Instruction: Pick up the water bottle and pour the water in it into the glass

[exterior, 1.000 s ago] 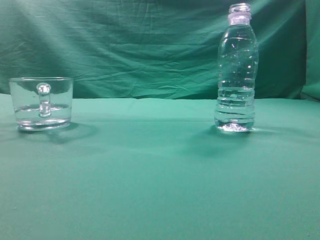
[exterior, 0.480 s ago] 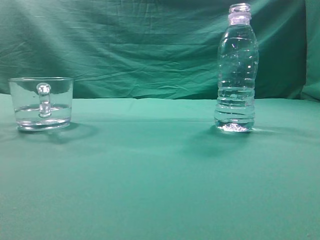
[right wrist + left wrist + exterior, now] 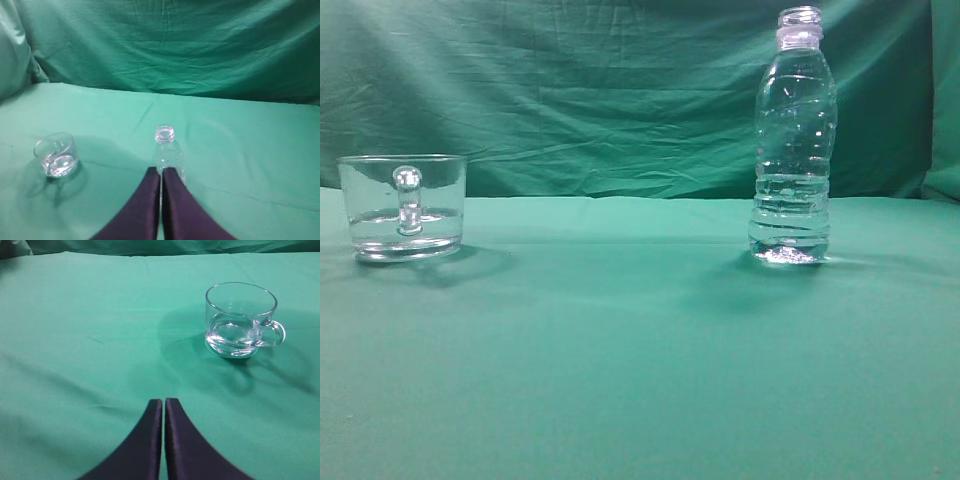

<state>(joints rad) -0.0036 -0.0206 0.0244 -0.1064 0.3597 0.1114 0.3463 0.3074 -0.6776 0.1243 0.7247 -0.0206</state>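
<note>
You are looking at the water bottle [image 3: 793, 140] standing upright and uncapped on the right side of the exterior view, its base resting on the green cloth [image 3: 620, 350]. The water [image 3: 790, 222] is filling only the ribbed lower part, with its surface line showing a little above the ribs. Well apart from it, on the left of that view, the glass [image 3: 402, 206] is sitting upright with its handle turned toward the camera, and a shallow layer of clear liquid is lying in its bottom.

From the right wrist view, your right gripper [image 3: 161, 172] is hovering high and still well back from the bottle, its two dark fingers pressed together with barely a slit between them and nothing held; the bottle's open neck is showing right above the fingertips, and the glass is sitting off to the left. From the left wrist view, your left gripper [image 3: 164, 402] is likewise closed tight and empty, hanging over bare cloth, with the glass ahead and to the right, handle pointing right.

The cloth is covering the whole table, lightly creased, and a wrinkled green backdrop [image 3: 600, 90] is hanging behind it.
</note>
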